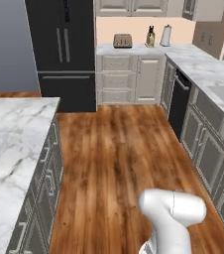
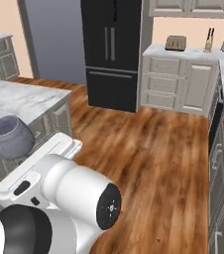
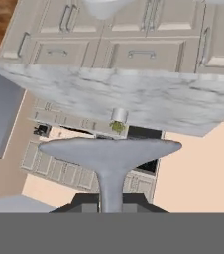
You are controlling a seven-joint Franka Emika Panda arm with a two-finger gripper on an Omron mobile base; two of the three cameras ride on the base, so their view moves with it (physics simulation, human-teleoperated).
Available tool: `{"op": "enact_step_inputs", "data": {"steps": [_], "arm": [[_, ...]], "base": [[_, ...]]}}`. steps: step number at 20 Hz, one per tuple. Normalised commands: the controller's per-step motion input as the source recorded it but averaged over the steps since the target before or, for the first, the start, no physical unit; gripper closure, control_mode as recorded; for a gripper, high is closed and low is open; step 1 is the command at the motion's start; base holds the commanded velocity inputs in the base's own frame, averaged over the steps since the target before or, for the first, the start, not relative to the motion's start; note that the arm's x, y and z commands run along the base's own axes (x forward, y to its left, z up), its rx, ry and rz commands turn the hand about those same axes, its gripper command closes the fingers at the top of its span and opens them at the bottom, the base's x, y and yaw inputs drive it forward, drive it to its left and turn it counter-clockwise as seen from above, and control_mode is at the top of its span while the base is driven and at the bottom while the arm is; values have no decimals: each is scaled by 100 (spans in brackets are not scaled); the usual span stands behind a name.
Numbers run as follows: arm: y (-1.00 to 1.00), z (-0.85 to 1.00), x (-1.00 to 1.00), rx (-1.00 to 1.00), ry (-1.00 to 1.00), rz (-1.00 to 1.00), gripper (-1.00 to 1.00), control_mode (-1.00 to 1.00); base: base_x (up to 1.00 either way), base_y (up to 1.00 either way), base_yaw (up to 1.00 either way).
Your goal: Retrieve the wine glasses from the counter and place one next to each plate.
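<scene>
The gripper (image 3: pixel 111 202) is closed tight on the thin stem of a wine glass (image 2: pixel 10 135), whose round smoky bowl shows beside the white arm. The glass looks light, smooth and easy to break, so the stem is the safest place to hold. Farther off lie the wooden floor (image 1: pixel 119 149), then the marble counter (image 2: pixel 181 51) with the toaster (image 2: pixel 175 43).

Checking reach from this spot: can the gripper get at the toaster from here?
Probably not. The toaster stands on the far counter across a wide stretch of wood floor, and the gripper is shut on a wine glass.
</scene>
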Motion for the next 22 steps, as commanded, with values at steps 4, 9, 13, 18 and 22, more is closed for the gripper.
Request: {"op": "enact_step_inputs", "data": {"steps": [4, 9, 13, 18, 22], "arm": [[0, 0, 0, 0, 0, 0, 100, 100], [0, 0, 0, 0, 0, 0, 100, 100], [0, 0, 0, 0, 0, 0, 100, 100], [0, 0, 0, 0, 0, 0, 100, 100], [0, 0, 0, 0, 0, 0, 100, 100]], "base": [[-100, -25, 53], [-100, -31, 45], [-100, -3, 5], [-100, -53, 5], [-100, -99, 51]]}}
